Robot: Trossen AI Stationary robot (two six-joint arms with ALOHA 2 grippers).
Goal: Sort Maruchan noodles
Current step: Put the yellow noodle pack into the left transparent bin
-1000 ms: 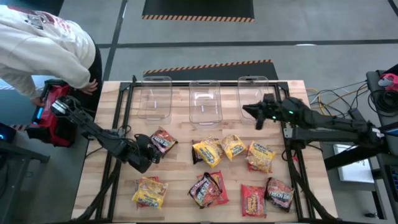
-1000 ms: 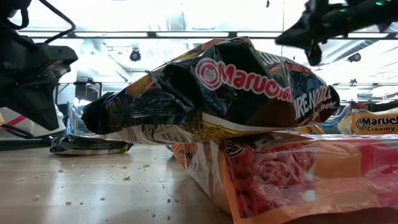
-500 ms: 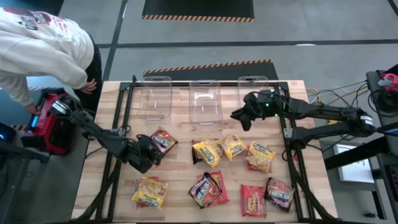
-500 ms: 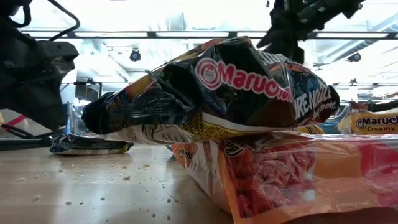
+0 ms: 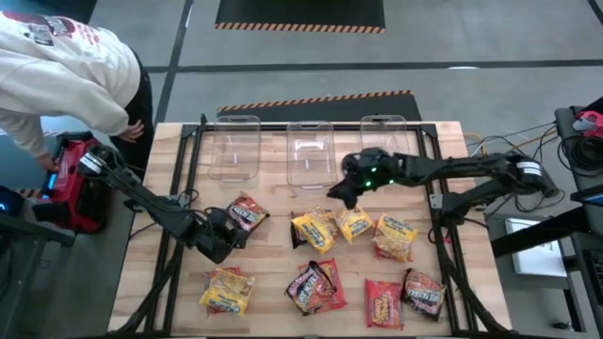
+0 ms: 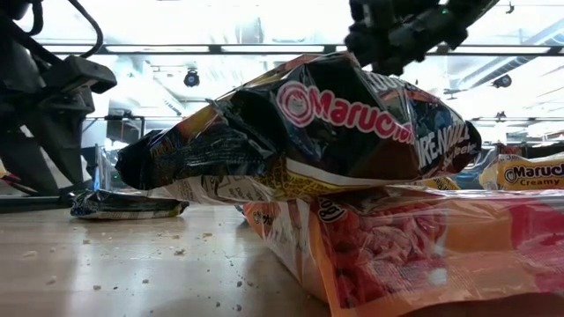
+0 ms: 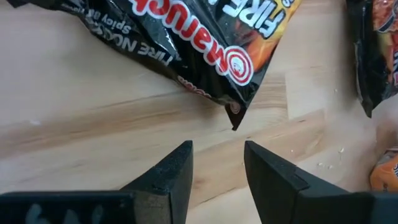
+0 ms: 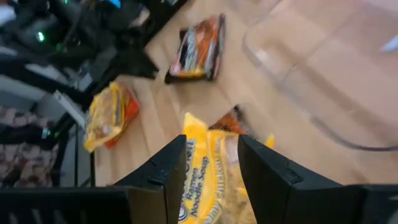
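Several Maruchan noodles packets lie flat on the wooden table (image 5: pixel 273 282): a dark one (image 5: pixel 247 213) at the left, yellow ones (image 5: pixel 315 231) (image 5: pixel 354 223) in the middle, and others along the near edge. My left gripper (image 5: pixel 229 229) stands open just near-left of the dark packet. In the left wrist view the packet's corner (image 7: pixel 235 118) lies ahead of the gap between the fingers (image 7: pixel 217 165), apart from them. My right gripper (image 5: pixel 337 194) hovers open above the middle yellow packets, one of which (image 8: pixel 205 180) shows below its fingers.
Three clear bins (image 5: pixel 234 146) (image 5: pixel 311 151) (image 5: pixel 384 141) stand in a row along the far edge. A person in a white top (image 5: pixel 66 66) bends over beyond the table's far-left corner. In the low view a dark packet (image 6: pixel 335 132) rests on a red one (image 6: pixel 414 255).
My right gripper has swung from beside the right-hand bin toward the table's middle and a little nearer, and now hangs over the yellow packets. My left gripper has turned on the spot beside the dark packet. No packet has moved.
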